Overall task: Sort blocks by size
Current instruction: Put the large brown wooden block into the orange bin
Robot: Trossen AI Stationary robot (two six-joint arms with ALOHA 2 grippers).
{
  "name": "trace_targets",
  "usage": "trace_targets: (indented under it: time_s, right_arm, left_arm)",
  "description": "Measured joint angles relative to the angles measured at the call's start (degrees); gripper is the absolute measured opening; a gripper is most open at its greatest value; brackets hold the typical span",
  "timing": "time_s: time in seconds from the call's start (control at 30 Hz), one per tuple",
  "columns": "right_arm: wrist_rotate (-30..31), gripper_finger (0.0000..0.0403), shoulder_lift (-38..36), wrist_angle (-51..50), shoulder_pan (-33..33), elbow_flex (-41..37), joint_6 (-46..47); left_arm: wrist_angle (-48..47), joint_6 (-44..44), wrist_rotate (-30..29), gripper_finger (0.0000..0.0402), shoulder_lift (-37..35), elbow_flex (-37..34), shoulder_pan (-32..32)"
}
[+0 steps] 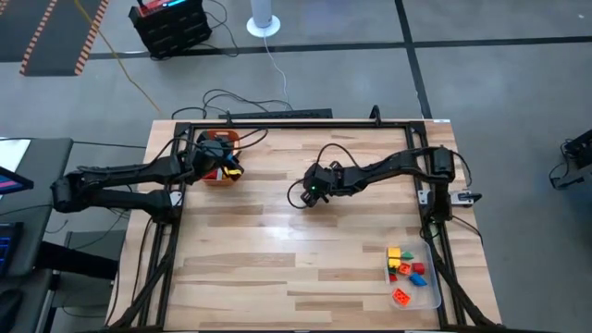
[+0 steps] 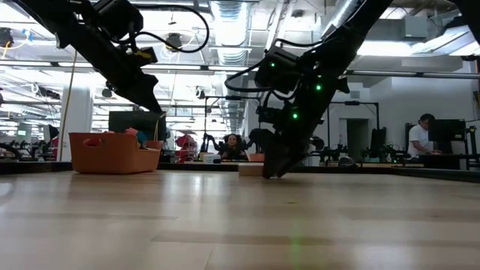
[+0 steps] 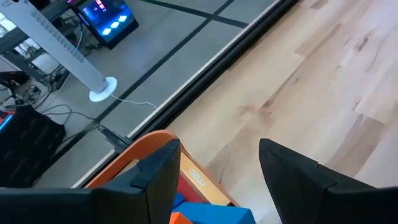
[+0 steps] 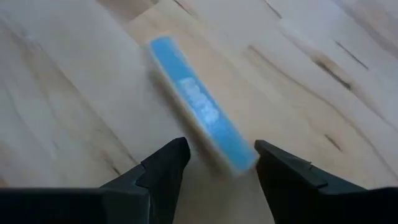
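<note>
Near table centre, on bare wood: one long blue block (image 4: 199, 112), flat on its broad face, pale along the side edge, lying slantwise between the fingers of the right gripper (image 4: 217, 163); jaws spread wide, nothing held, one end of the block just reaching the gap. Same gripper low over the tabletop (image 1: 277, 240) in the high view (image 1: 313, 192). At the far left corner: orange bin (image 1: 220, 159) with blue and orange blocks inside (image 3: 205, 214); left gripper (image 3: 217, 171) above its rim, fingers apart, empty. At the near right corner: clear tray (image 1: 435, 298) holding small blocks (image 1: 407, 270) in yellow, red, green and blue. Handling, by judgement: hard moulded plastic, light, rigid, not fragile; smooth sides likely slippery, and a flat-lying piece apt to skate or swivel on the wood if pushed from one end. Best hold: across the narrow width at mid-length, fingers squared to the long sides; wrist turn probably needed first, given the block's slant.
</note>
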Motion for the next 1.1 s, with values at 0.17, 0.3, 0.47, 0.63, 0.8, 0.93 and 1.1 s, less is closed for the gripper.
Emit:
trace_targets:
  time_s: [0.17,0.3,0.47,0.63,0.8,0.93,1.1]
  right_arm:
    - [0.0,0.0221,0.1,0.0,0.0,0.1,-1.9]
    - [-0.5,0.0189,0.1,1.6,0.0,0.0,-8.1]
    - [-3.2,0.0129,0.2,3.9,-0.1,-0.1,-14.1]
    - [-5.4,0.0072,0.2,4.6,0.2,-0.1,-15.1]
    - [-13.3,0.0049,0.4,12.1,2.1,-0.2,-18.3]
    - [-14.5,0.0047,0.3,15.8,4.2,-0.1,-21.2]
    - [-14.0,0.0050,-1.3,10.1,5.6,0.0,-17.9]
  left_arm:
    - [-0.3,1.3,0.0,0.0213,0.0,0.0,-0.2]
    - [-0.3,4.2,2.5,0.0213,0.0,0.0,-0.3]
    - [-0.2,9.0,10.5,0.0213,0.0,0.0,-0.6]
    - [-0.1,11.6,23.3,0.0213,1.1,0.0,-2.7]
    - [5.5,11.4,26.7,0.0213,9.1,0.0,-6.7]
    - [13.8,13.9,26.1,0.0213,18.4,0.7,-9.4]
    - [13.9,17.5,19.8,0.0213,27.6,5.6,-10.1]
